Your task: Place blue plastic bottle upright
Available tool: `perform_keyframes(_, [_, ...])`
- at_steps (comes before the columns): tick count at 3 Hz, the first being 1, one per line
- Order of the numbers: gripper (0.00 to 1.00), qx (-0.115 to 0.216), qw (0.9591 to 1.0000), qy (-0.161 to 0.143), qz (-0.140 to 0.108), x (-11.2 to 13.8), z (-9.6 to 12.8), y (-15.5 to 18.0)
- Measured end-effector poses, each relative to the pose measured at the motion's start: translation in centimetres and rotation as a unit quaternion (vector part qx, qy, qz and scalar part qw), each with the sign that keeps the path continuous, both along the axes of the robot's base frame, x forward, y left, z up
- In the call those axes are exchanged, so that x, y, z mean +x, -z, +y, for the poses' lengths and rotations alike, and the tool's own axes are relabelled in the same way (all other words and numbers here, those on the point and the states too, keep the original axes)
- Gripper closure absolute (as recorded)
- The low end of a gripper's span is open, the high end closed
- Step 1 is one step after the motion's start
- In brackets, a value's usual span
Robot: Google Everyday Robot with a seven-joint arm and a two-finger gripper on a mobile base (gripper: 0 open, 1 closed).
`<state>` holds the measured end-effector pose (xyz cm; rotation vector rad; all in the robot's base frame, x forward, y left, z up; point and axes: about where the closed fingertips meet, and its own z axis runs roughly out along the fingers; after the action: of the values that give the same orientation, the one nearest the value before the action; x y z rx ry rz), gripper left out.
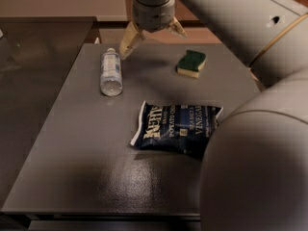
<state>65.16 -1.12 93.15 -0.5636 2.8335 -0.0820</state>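
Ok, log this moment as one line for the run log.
blue plastic bottle: lying on its side, ungrasped | end effector: open, empty, hovering just right of the bottle's cap end | upright placement: not yet done

Seemingly a robot lab: a grey tabletop [86,153] holding a chip bag [178,129] and sponge [191,64], robot jaws spread above its far edge

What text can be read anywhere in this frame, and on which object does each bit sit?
"Kettle": large pale lettering on the dark blue chip bag.
"POTATO CHIPS": same bag, small print.
"SEA SALT & VINEGAR": same bag, towards its right end.
Blue plastic bottle, lying on its side: the label print is too blurred to read.
Green sponge: no text.
Gripper, open above the table's far edge, just right of the bottle's cap: no text.
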Motion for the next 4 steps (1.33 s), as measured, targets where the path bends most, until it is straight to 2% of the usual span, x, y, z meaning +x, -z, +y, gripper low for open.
perform_keyframes(1, [0.00, 0.014, 0.9993, 0.034, -0.010, 1.2, 2.5, 0.9])
perform_keyframes(2, [0.00, 0.015, 0.9993, 0.033, -0.010, 1.3, 2.5, 0.9])
perform_keyframes(3, [0.00, 0.015, 0.9994, 0.031, -0.007, 1.5, 3.7, 1.4])
perform_keyframes(4, [0.00, 0.032, 0.9985, 0.046, -0.001, 1.9, 6.0, 1.8])
